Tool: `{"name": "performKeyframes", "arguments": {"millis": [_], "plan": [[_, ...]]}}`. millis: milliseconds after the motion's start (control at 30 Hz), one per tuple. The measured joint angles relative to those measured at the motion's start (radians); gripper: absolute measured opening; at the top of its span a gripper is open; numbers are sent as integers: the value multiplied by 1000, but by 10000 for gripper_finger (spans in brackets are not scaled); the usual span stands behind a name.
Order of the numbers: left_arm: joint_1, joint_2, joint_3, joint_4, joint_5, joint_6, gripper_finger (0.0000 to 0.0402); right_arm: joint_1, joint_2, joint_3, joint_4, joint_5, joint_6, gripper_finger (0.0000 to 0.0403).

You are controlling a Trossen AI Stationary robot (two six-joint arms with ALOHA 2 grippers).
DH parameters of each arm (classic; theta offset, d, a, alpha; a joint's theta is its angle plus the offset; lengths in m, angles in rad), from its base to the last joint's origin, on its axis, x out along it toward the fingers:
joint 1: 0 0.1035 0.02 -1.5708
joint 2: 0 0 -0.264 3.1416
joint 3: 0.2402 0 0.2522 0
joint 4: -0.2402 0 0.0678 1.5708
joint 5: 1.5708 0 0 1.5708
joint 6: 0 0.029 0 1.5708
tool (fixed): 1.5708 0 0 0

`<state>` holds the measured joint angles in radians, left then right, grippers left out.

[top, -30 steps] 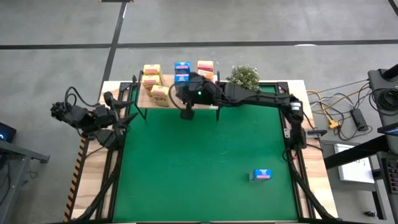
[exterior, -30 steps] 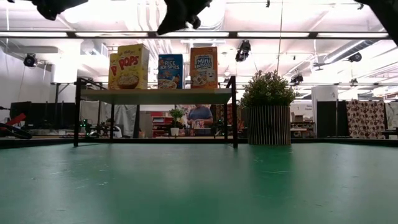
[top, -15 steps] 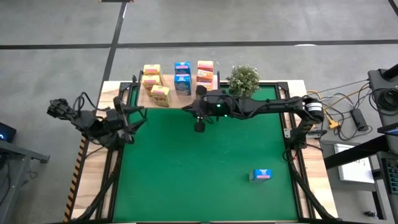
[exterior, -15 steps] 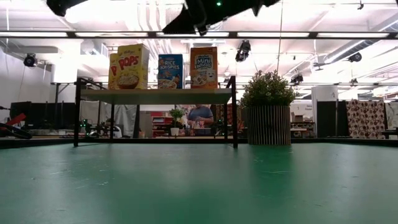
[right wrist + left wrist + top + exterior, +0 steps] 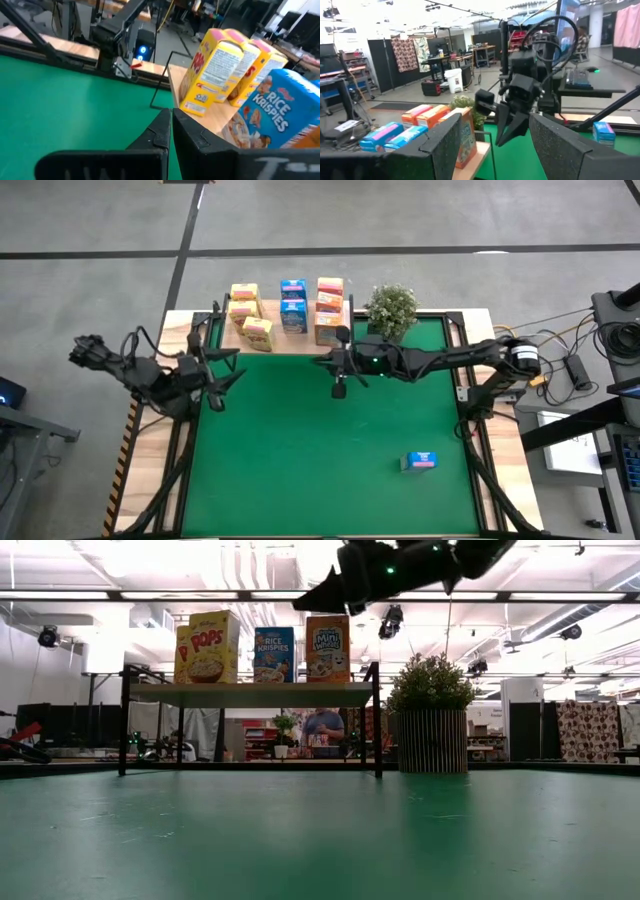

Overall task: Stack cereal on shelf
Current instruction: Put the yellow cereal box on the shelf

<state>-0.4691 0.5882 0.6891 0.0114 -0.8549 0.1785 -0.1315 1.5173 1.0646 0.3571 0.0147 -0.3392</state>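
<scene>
High view: the shelf [image 5: 290,340] stands at the far edge of the green surface [image 5: 300,460], carrying yellow boxes [image 5: 246,308] on the left, blue boxes [image 5: 293,304] in the middle and orange-red boxes [image 5: 330,308] on the right, with a potted plant [image 5: 391,307] just beside it. One blue box [image 5: 421,461] lies alone on the surface, well apart from the shelf, toward the near right. The right pincer [image 5: 339,389] hangs over the surface just in front of the shelf, its fingers clenched on nothing; the right wrist view shows them pressed together. The left pincer [image 5: 216,376] waits at the left edge of the surface, fingers released and empty.
</scene>
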Motion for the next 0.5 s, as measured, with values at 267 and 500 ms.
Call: {"name": "performKeyframes", "arguments": {"millis": [267, 500], "plan": [[77, 95, 128, -108, 4, 24, 216, -6, -103, -125, 101, -77, 0, 8], [219, 202, 284, -315, 184, -2, 216, -6, -170, -177, 107, -102, -2, 9]]}}
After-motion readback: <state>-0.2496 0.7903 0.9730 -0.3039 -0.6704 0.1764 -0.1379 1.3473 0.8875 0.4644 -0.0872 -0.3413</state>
